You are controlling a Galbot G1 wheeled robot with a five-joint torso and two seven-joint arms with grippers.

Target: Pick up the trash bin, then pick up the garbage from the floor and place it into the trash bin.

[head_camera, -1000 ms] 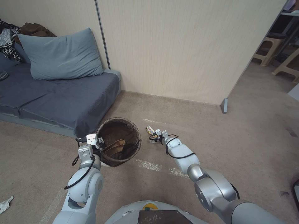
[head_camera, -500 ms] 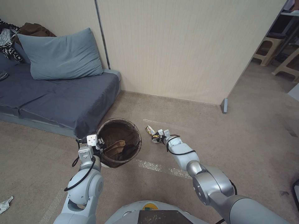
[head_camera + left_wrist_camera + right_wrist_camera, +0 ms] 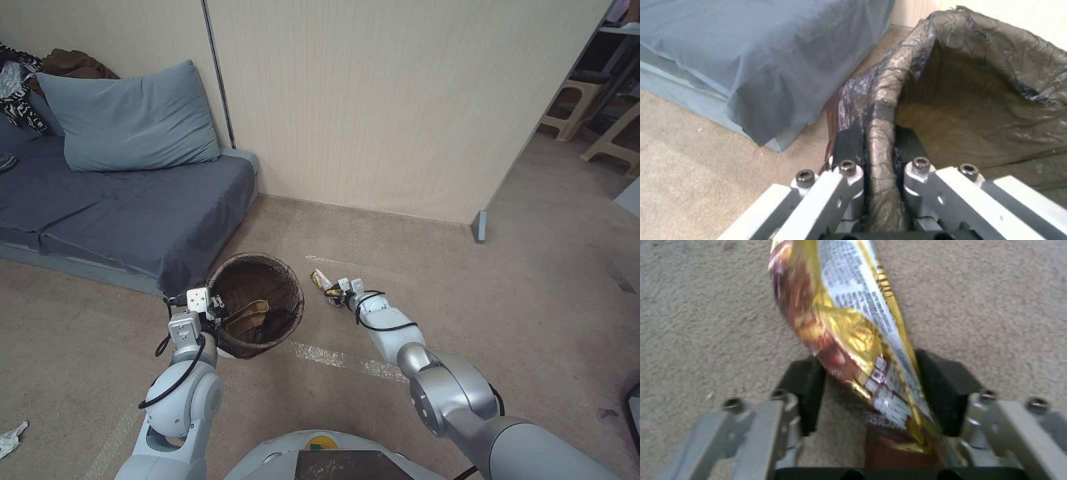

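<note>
The trash bin [image 3: 257, 303] is being held at its rim by the left gripper [image 3: 215, 308], on the side of the bin nearest the robot's left arm. In the left wrist view the two black pads [image 3: 848, 145] are being pressed against the folded dark brown bag liner [image 3: 882, 110] from either side, one outside the rim and one inside, so the left gripper [image 3: 873, 146] is clamped on the trash bin [image 3: 978, 100]. The bin is sitting just beside the corner of the blue-grey sofa bed [image 3: 127, 213], and crumpled brown paper [image 3: 245, 315] is lying inside it.

To the right of the bin, low over the beige carpet [image 3: 533, 280], the right gripper [image 3: 332, 293] is being stretched out toward a yellow snack wrapper [image 3: 321, 277]. In the right wrist view the gold, red and white wrapper [image 3: 849, 330] is being straddled by the right gripper [image 3: 876, 396]: one black pad [image 3: 945, 390] is being touched by the wrapper's edge, while a gap is being left between the wrapper and the other pad [image 3: 806, 390]. The jaws are therefore parted around the wrapper, not yet pinched on it. The wrapper's far end is pointing forward and to the left.

A white tissue [image 3: 12, 437] is lying on the carpet well apart from the bin, on the robot's left.
</note>
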